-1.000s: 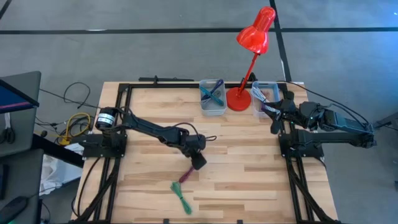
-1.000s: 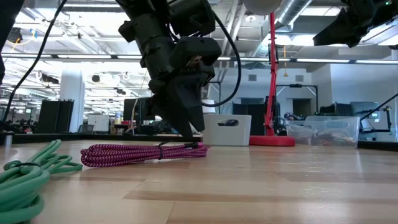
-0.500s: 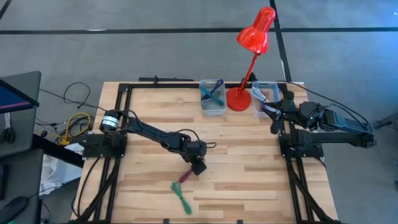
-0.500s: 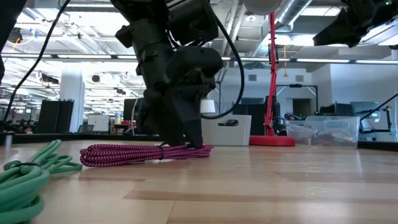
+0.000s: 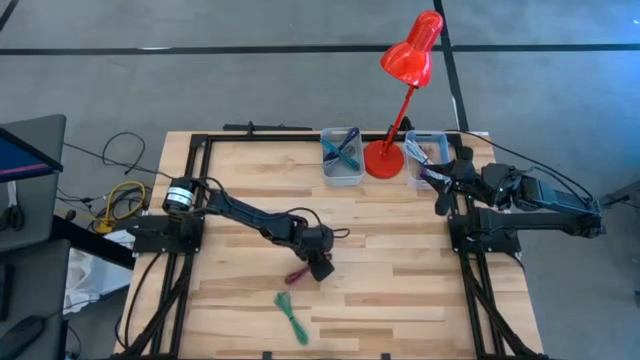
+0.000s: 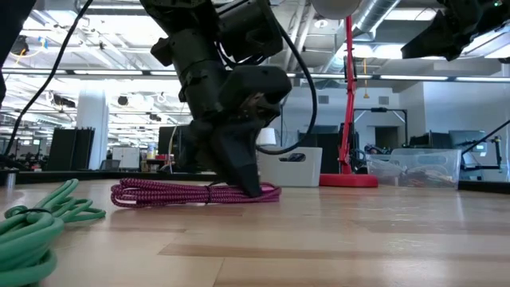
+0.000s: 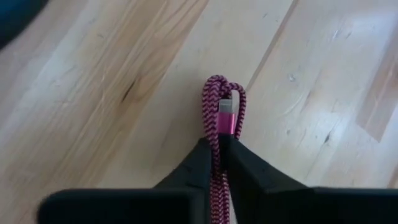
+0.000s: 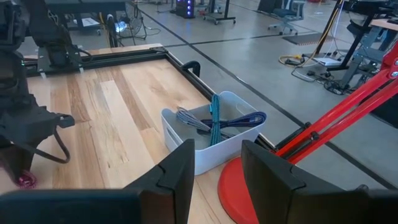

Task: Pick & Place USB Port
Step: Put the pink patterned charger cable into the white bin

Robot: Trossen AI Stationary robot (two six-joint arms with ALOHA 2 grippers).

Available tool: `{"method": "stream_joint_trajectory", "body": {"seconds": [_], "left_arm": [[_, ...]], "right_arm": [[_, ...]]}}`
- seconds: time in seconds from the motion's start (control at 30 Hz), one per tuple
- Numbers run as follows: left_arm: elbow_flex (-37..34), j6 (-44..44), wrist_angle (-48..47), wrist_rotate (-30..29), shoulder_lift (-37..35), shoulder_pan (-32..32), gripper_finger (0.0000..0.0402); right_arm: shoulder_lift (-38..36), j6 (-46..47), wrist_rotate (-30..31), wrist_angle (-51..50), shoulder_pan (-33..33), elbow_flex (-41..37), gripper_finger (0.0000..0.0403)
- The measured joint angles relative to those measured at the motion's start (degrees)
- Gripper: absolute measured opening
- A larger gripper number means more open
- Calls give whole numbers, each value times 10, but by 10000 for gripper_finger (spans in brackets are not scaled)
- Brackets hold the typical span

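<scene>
A magenta braided USB cable (image 5: 294, 277), coiled into a long bundle, lies on the wooden table near its middle. My left gripper (image 5: 319, 270) stands over one end of the cable and is shut on it. The low view shows the bundle (image 6: 171, 193) flat on the wood under the gripper (image 6: 249, 188). In the left wrist view its looped end with a pink metal plug (image 7: 226, 116) sticks out past the fingers. My right gripper (image 8: 214, 167) hangs open and empty above the table's far right corner. My left gripper pinches the cable bundle between its two fingers (image 7: 201, 165), a short way behind the looped end (image 7: 217, 144) that carries the plug. Several strands pass through the gap. The fingers come from above, slanting down. The bundle lies on the table.
A green cable bundle (image 5: 291, 314) lies near the front edge, close to the magenta one. A white bin (image 5: 342, 157) with cables, a red desk lamp (image 5: 384, 158) and a clear bin (image 5: 424, 156) stand along the far edge. A black frame borders the table.
My left gripper has sunk onto the magenta cable, moving slightly toward the table's near edge, and has shut on its end. The bundle's held end has slid a little along the table; it still lies flat.
</scene>
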Motion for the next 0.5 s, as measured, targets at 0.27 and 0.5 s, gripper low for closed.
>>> {"method": "stream_joint_trajectory", "body": {"seconds": [0.27,0.5], "left_arm": [[-5,45,6,-72,-33,4,22],[-3,163,33,-172,-140,47,22]], "right_arm": [[0,0,0,0,0,0,124],[0,0,0,0,0,0,124]]}}
